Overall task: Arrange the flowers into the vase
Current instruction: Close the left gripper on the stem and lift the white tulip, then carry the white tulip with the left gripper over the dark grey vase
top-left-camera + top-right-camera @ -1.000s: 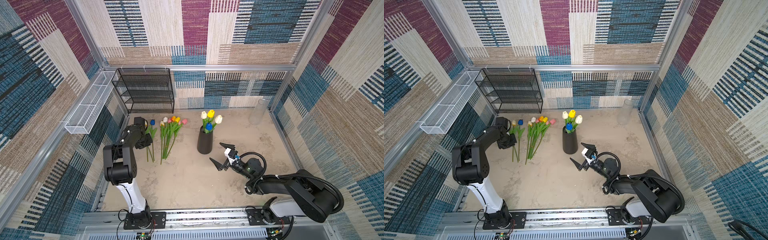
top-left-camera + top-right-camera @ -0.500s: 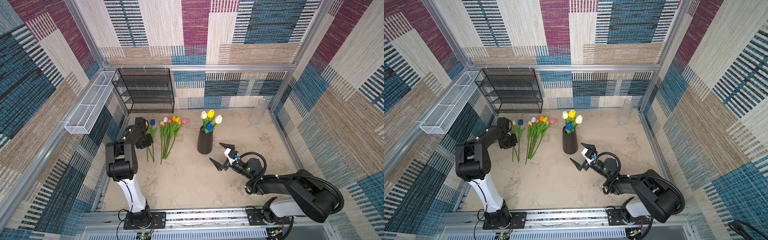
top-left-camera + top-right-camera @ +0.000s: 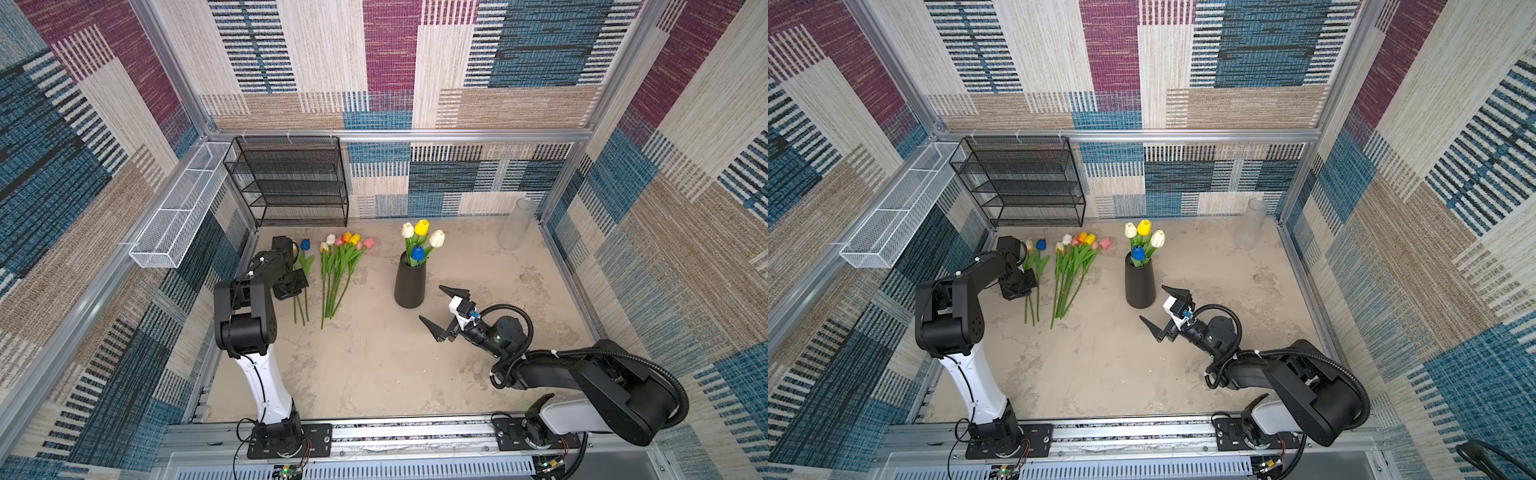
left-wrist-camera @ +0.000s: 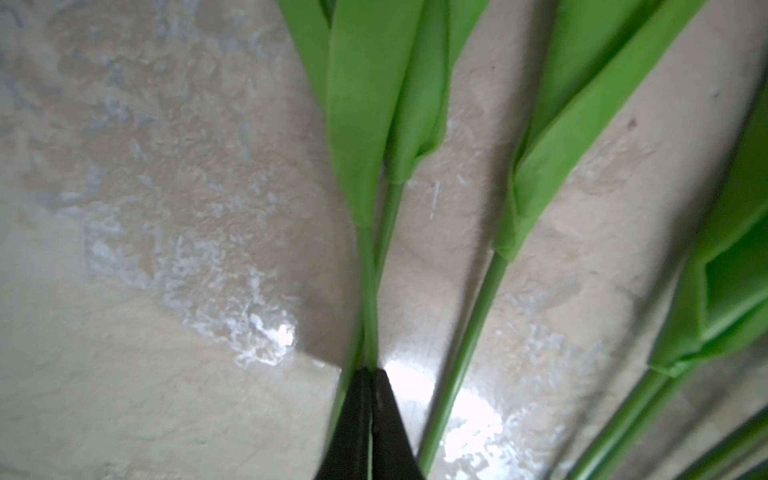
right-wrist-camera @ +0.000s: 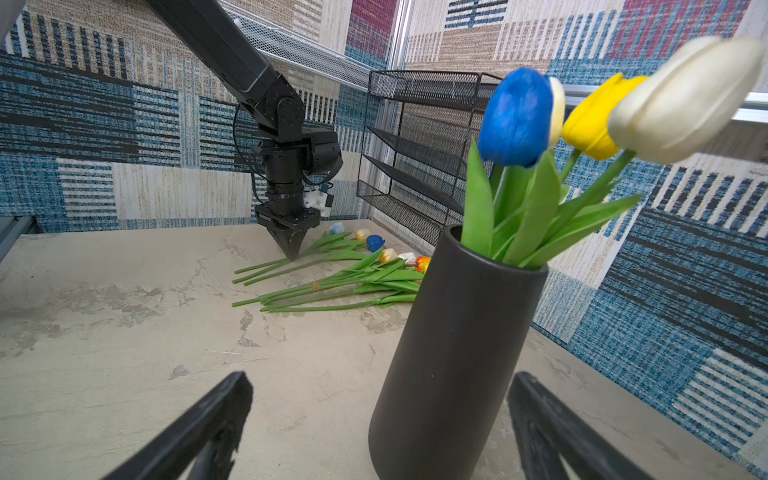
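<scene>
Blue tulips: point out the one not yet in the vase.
The blue tulip lying flat on the table, in the small group whose stems the left gripper pinches; the other blue tulip stands upright in the black vase.

The vase [image 3: 409, 286] stands in the middle of the table [image 3: 374, 365], holding four flowers [image 3: 422, 227]. Left of it lies a bunch [image 3: 337, 266]; further left, a few stems [image 4: 370, 291] lie beneath the left gripper [image 5: 291, 250]. A rack [image 3: 291, 183] stands behind them, a jar [image 3: 514, 224] in the far right corner.
</scene>
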`<state>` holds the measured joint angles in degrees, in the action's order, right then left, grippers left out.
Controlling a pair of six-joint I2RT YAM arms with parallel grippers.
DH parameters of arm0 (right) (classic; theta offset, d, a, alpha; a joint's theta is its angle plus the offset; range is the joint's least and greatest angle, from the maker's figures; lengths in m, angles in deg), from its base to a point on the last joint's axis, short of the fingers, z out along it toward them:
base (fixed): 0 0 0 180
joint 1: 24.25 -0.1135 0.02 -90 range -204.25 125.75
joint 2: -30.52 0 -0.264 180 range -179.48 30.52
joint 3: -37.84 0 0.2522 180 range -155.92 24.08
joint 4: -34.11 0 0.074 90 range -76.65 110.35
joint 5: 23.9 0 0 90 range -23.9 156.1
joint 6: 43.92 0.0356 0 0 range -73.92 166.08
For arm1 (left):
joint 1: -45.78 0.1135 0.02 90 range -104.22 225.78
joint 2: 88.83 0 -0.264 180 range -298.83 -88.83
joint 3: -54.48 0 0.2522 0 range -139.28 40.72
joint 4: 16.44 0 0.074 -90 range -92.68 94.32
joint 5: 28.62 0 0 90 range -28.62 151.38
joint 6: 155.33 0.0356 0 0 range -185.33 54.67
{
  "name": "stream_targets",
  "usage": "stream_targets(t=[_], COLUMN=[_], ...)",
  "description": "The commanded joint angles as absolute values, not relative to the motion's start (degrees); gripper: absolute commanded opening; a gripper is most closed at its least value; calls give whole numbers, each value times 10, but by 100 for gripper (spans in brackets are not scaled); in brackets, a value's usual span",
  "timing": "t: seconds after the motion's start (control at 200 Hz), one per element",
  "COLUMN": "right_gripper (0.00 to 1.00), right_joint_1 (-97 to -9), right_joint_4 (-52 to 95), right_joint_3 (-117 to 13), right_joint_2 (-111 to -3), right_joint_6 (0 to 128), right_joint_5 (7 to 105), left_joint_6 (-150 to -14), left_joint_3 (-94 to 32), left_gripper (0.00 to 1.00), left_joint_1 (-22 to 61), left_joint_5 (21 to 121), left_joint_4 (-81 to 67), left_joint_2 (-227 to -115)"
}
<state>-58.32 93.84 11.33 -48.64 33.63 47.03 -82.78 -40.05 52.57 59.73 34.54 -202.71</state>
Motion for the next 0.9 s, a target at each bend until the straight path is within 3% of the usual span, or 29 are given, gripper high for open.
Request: stream_targets(t=[0.0, 0.22, 0.431, 0.666, 0.896], right_gripper=[100, 100, 100, 100, 100], right_joint_1=[-584, -584, -584, -584, -584], right_joint_4=[952, 954, 954, 954, 950], right_joint_3=[111, 112, 114, 115, 130], right_joint_2=[-486, -481, -478, -466, -422], right_joint_6=[342, 343, 344, 345, 348], right_joint_5=[467, 468, 469, 462, 461], left_joint_6=[-833, -853, -872, -831, -719], left_joint_3=[-399, -368, -238, -80, -116], left_gripper=[0, 0, 0, 0, 0], left_joint_1=[526, 525, 495, 355, 212], left_joint_5=[592, 605, 619, 650, 744], left_joint_4=[347, 346, 288, 28, -227], left_joint_2=[-2004, -1916, -1727, -1468, -1495])
